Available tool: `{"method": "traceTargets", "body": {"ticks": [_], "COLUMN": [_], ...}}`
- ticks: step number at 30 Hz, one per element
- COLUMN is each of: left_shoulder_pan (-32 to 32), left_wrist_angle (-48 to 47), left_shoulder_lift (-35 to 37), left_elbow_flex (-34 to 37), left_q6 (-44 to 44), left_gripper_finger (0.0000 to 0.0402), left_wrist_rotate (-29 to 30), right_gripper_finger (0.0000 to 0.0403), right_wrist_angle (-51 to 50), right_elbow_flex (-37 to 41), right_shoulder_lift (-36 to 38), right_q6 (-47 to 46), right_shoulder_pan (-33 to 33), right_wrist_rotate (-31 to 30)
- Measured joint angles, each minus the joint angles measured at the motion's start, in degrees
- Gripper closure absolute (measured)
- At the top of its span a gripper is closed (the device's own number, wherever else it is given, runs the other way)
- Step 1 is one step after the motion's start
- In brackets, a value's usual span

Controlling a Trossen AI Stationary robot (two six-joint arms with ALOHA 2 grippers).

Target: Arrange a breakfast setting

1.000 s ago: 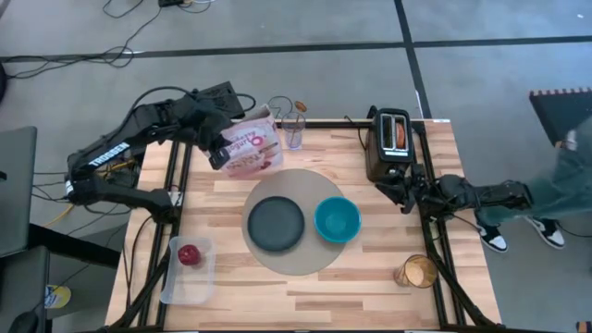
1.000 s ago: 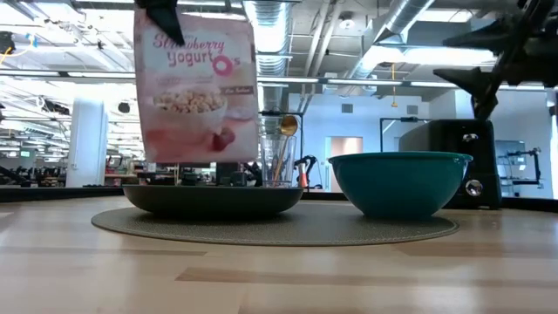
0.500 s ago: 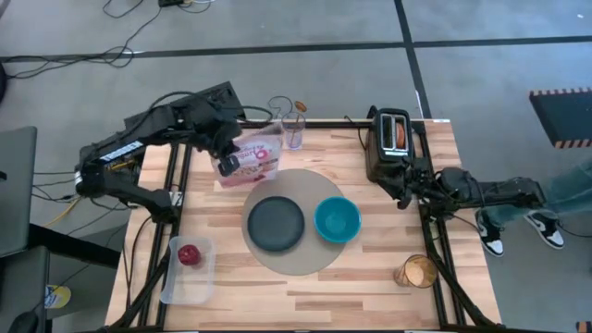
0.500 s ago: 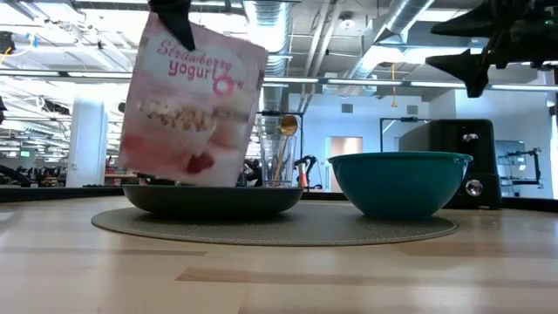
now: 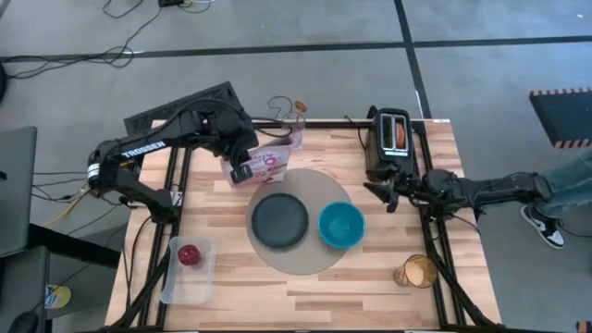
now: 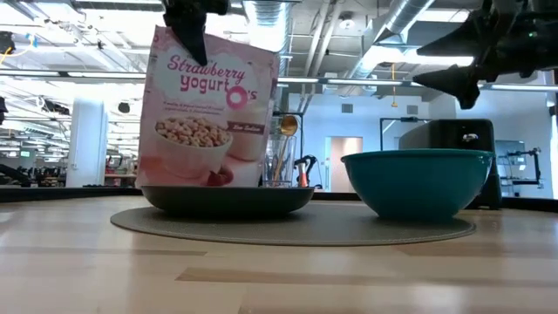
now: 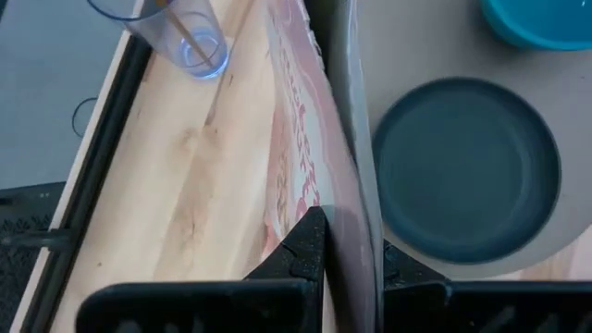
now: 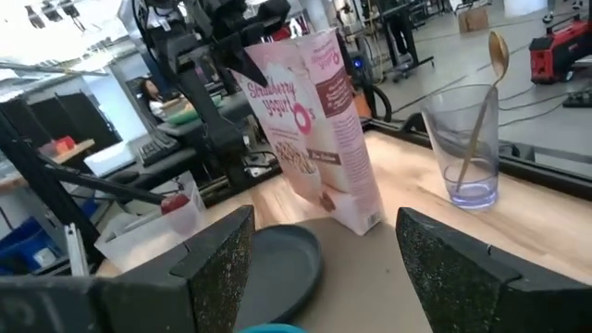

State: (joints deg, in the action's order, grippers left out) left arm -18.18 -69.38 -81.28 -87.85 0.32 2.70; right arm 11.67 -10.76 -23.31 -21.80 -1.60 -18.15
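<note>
The left gripper clamps the top of a pink "Strawberry yogurt" cereal box, upright left of centre in the low view, behind the dark grey plate. The right gripper, fingers spread, hovers beside the black toaster.

The cereal box is pink and white, lettered in pink, with a bowl of pale rings pictured. The plate is dark grey on a grey mat; the bowl teal. The apple looks red. The worktop is pale striped wood.
</note>
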Motion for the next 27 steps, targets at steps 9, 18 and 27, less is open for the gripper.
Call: {"method": "traceTargets", "body": {"ticks": [9, 18, 27], "left_shoulder_pan": [1.2, 1.2, 1.2], "left_wrist_angle": [-0.1, -0.1, -0.2], "left_shoulder_lift": [0.0, 0.0, 0.0], "left_elbow_flex": [0.0, 0.0, 0.0], "left_q6": [-1.2, -0.8, -0.4], "left_gripper_finger": [0.0401, 0.0401, 0.0401], "left_wrist_rotate": [-0.3, -0.9, -0.9], "right_gripper_finger": [0.0111, 0.0111, 0.0111], "right_wrist_angle": [3.8, 3.9, 10.7], "right_elbow_flex": [-6.5, -16.1, -24.8], "right_shoulder_lift": [-13.1, -28.7, -45.9], "right_q6": [9.4, 14.6, 20.9], "right_shoulder_pan": [5.1, 15.4, 22.1], "right_wrist_rotate": [1.8, 16.0, 28.3]}}
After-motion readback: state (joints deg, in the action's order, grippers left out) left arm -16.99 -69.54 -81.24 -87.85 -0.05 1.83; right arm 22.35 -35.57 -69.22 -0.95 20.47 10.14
